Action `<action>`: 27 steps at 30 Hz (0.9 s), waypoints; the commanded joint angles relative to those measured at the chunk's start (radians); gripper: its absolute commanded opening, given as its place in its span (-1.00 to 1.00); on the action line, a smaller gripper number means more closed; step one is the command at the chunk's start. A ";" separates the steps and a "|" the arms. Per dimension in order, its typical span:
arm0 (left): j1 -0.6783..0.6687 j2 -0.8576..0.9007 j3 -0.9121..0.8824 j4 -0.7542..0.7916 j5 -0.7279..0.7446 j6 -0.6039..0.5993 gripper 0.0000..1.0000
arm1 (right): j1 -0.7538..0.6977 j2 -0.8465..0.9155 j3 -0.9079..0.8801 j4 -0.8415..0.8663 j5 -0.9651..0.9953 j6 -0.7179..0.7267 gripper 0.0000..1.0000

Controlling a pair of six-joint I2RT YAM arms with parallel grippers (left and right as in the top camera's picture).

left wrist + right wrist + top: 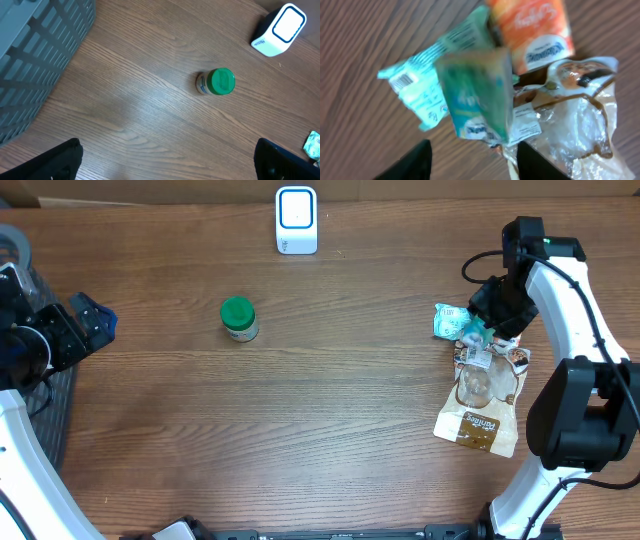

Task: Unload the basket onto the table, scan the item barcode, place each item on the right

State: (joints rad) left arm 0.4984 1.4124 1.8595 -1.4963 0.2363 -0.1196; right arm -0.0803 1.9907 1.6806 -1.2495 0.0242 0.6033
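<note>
1. The right pincer (472, 160) has its fingers (410, 160) apart. Only bare wood and the lower edge of a wrapper show between them, and nothing is clamped.
2. The right wrist view alone shows the heap up close. A blurred teal pouch (477, 92) is just ahead of the tips. It overlaps a flat teal packet (412, 92) on the pincer's left, which has a small barcode printed near its far end. An orange pack (535, 30) lies farther ahead, and a clear-and-brown bag (575, 120) lies ahead to the right.
3. From overhead the right arm covers much of that heap. The barcode cannot be made out and the orange pack is barely visible. The flat packet pokes out on the pincer's left, and the bag stretches back towards the arm's base.
4. Only the overhead view shows both pincers at once. The white scanner (296, 220) is well apart from the right pincer, far to its left and ahead. A green-lidded jar (238, 318) stands between the two pincers, nearer the left one.
5. The left pincer (167, 162) is spread wide and holds nothing. Its own view shows the jar ahead of it and the scanner farther ahead to the right. A grey basket (40, 60) is off to its left.
</note>
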 commanded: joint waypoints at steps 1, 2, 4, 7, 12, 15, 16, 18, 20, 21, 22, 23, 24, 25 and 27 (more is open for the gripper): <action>0.002 0.002 0.012 0.002 0.008 0.019 0.99 | 0.002 -0.001 -0.003 -0.002 -0.092 -0.056 0.06; 0.002 0.002 0.012 0.002 0.008 0.019 0.99 | 0.002 -0.005 -0.002 0.002 -0.148 -0.085 0.06; 0.002 0.002 0.012 0.002 0.008 0.019 0.99 | 0.005 -0.016 0.001 0.018 -0.344 -0.193 0.06; 0.002 0.002 0.012 0.002 0.008 0.019 0.99 | 0.026 -0.026 0.001 0.044 -0.539 -0.304 0.06; 0.002 0.002 0.012 0.002 0.008 0.019 0.99 | 0.132 -0.025 0.001 0.154 -0.616 -0.313 0.06; 0.002 0.002 0.012 0.002 0.008 0.019 0.99 | 0.270 -0.025 0.001 0.344 -0.631 -0.266 0.07; 0.002 0.002 0.012 0.002 0.008 0.019 0.99 | 0.306 -0.025 0.001 0.393 -0.628 -0.266 0.07; 0.002 0.002 0.012 0.002 0.008 0.019 0.99 | 0.388 -0.023 0.001 0.487 -0.599 -0.262 0.09; 0.002 0.002 0.012 0.002 0.008 0.019 0.99 | 0.460 -0.019 0.001 0.542 -0.525 -0.259 0.27; 0.002 0.002 0.012 0.002 0.008 0.019 0.99 | 0.501 -0.018 0.001 0.569 -0.464 -0.260 0.39; 0.002 0.002 0.012 0.002 0.008 0.019 0.99 | 0.535 -0.015 0.001 0.589 -0.408 -0.261 0.54; 0.002 0.002 0.012 0.002 0.008 0.019 0.99 | 0.612 -0.005 0.001 0.637 -0.290 -0.284 0.73; 0.002 0.002 0.012 0.002 0.008 0.019 0.99 | 0.649 0.000 0.002 0.662 -0.243 -0.301 0.89; 0.002 0.002 0.012 0.002 0.008 0.019 0.99 | 0.681 0.007 0.003 0.684 -0.201 -0.316 1.00; 0.002 0.002 0.012 0.002 0.008 0.019 0.99 | 0.737 0.022 0.020 0.709 -0.130 -0.339 1.00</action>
State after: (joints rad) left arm 0.4980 1.4124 1.8595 -1.4960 0.2363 -0.1196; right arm 0.5858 1.9911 1.6794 -0.5648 -0.3092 0.3161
